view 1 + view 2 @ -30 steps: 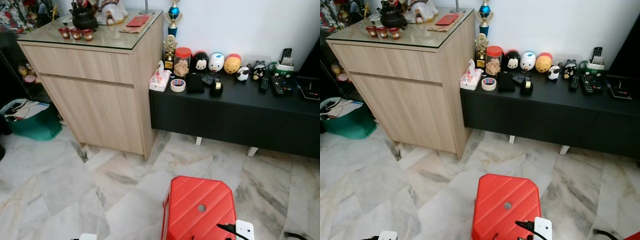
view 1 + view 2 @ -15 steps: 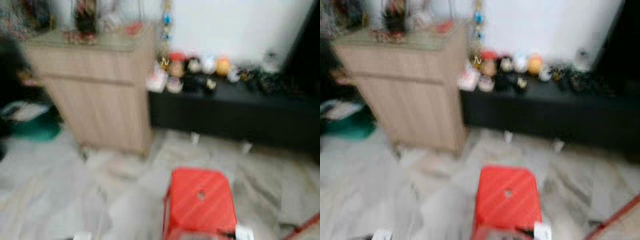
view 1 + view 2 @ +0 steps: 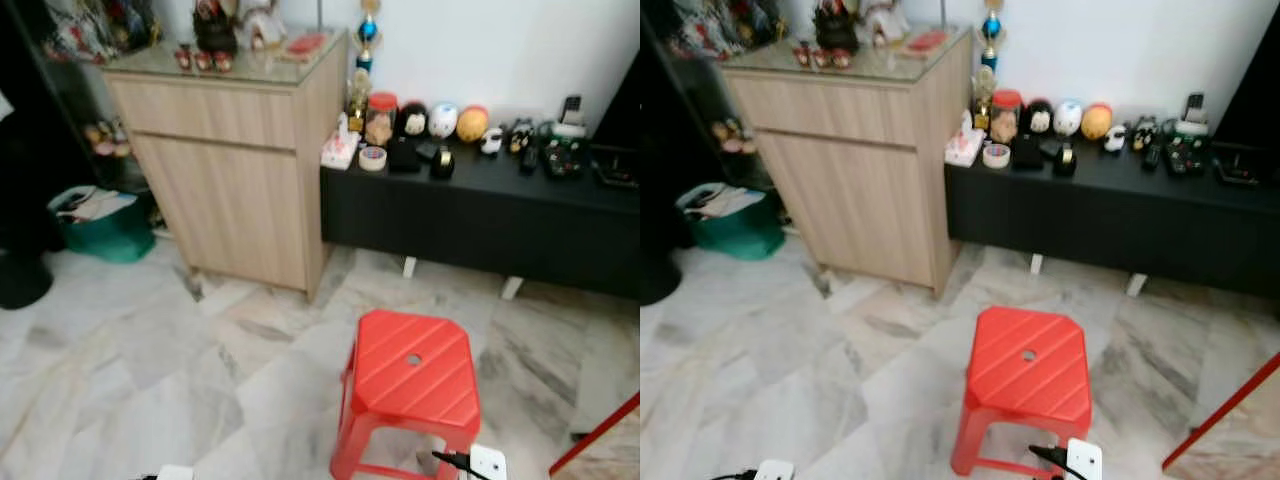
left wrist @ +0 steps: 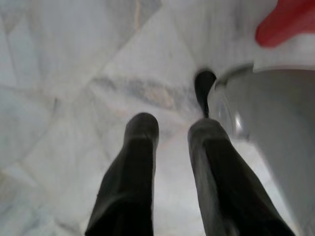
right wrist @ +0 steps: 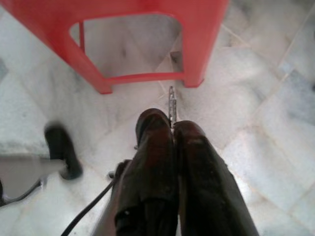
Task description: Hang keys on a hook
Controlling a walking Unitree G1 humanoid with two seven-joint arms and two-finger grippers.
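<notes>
One red stool, one wooden cabinet, one black bench (cluttered).

Each hand ends in two long, glossy black fingers with rounded tips, the left hand beside a curved silver-grey body shell. A thin black cable runs beside the right hand. White wrist blocks sit low in the eye views, one trailing a black cable.
</notes>
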